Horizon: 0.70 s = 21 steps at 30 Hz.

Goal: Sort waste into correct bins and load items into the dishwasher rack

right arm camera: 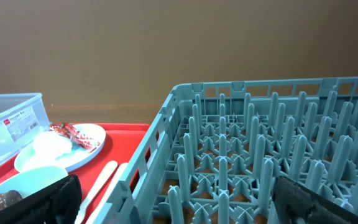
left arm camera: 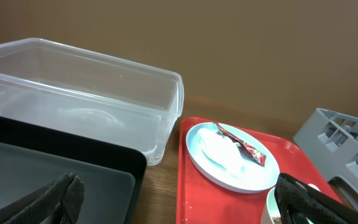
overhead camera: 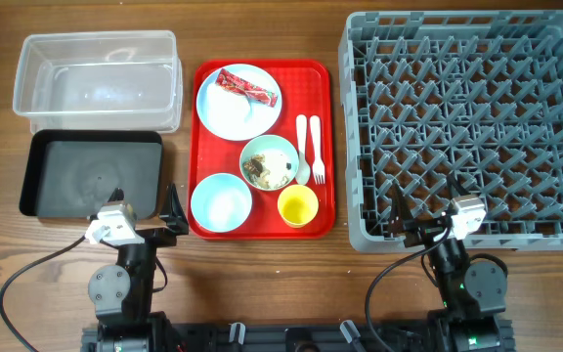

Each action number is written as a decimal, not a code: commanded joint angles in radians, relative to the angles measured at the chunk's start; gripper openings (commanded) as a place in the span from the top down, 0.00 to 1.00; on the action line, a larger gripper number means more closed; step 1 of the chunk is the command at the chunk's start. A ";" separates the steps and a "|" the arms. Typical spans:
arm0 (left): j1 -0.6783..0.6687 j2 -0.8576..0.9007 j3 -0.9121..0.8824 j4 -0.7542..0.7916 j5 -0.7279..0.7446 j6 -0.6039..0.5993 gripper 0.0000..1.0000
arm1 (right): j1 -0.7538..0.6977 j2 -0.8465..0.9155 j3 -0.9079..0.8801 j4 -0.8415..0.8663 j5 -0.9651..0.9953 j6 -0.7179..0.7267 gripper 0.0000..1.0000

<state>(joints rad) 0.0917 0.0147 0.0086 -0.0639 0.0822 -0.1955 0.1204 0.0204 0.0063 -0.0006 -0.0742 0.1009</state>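
Nothing is sorted yet. On the far left, the clear tub (overhead camera: 96, 88) and the black tray (overhead camera: 86, 181) just in front of it are both empty. The left gripper (overhead camera: 145, 205) hangs by the black tray's near right corner, fingers wide apart, holding nothing.

In the middle, the red tray (overhead camera: 326, 117) holds everything:
- the plate (overhead camera: 225, 117) with the wrapper (overhead camera: 247, 88) and the napkin (right arm camera: 50, 144)
- the green bowl (overhead camera: 269, 163) with food bits
- the blue bowl (overhead camera: 221, 202)
- the yellow cup (overhead camera: 298, 206)
- the spoon (overhead camera: 302, 147) and the fork (overhead camera: 316, 147)

On the right, the big grey rack (overhead camera: 467, 127) is empty. The right gripper (overhead camera: 425, 203) hangs at its near edge, fingers wide apart, holding nothing.

The red tray sits close between the bins and the rack. The table (overhead camera: 262, 284) is open along the near side.
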 commanded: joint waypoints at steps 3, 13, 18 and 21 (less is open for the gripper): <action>0.001 -0.005 -0.003 -0.008 -0.009 0.008 0.00 | -0.004 -0.003 -0.001 0.003 0.006 0.006 0.00; 0.001 -0.005 -0.003 -0.008 -0.009 0.009 0.00 | -0.004 -0.003 -0.001 0.003 0.007 0.003 0.00; 0.001 -0.005 -0.003 -0.008 -0.009 0.009 0.00 | -0.004 -0.003 -0.001 0.004 0.029 0.003 0.00; 0.001 -0.005 -0.003 -0.008 -0.010 0.009 0.00 | -0.004 -0.003 -0.001 0.005 0.029 0.003 0.00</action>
<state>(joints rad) 0.0917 0.0147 0.0086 -0.0639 0.0822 -0.1955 0.1204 0.0204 0.0063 -0.0006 -0.0658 0.1005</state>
